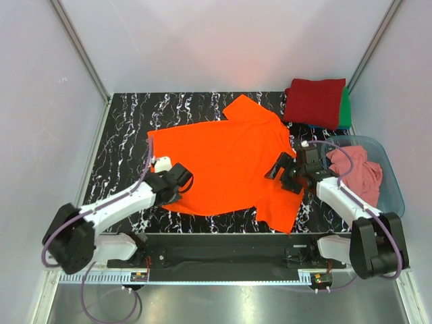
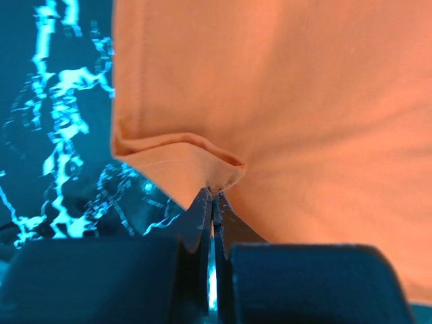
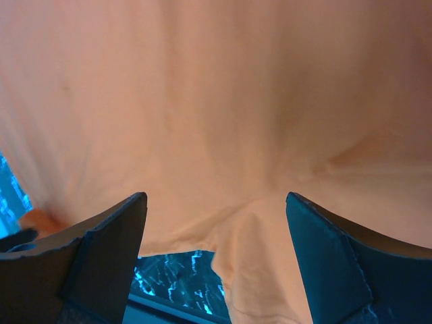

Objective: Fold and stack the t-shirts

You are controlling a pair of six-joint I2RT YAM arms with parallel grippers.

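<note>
On the worktop (image 1: 121, 148), orange t-shirt (image 1: 229, 158) spread flat, unfolded; hem corner pinched in the clenched left gripper (image 2: 213, 194), right gripper (image 3: 214, 201) released, jaws wide above the cloth. Already stacked far right: dark red shirt (image 1: 314, 101) over green shirt (image 1: 346, 111). Left to fold: the orange one, plus the salmon-pink shirt (image 1: 358, 172) bunched in the tub (image 1: 397, 189).

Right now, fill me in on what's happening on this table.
Two robot arms are working on a bright orange cloth t-shirt spread on the black marbled table. The left arm has its jaws pinched shut on a fold at the shirt's left edge; the right arm holds its jaws open over the right side, gripping nothing. A dark red folded shirt lies on a green one at the far right corner, and a salmon-pink shirt sits crumpled in the translucent blue-grey plastic tub.
</note>
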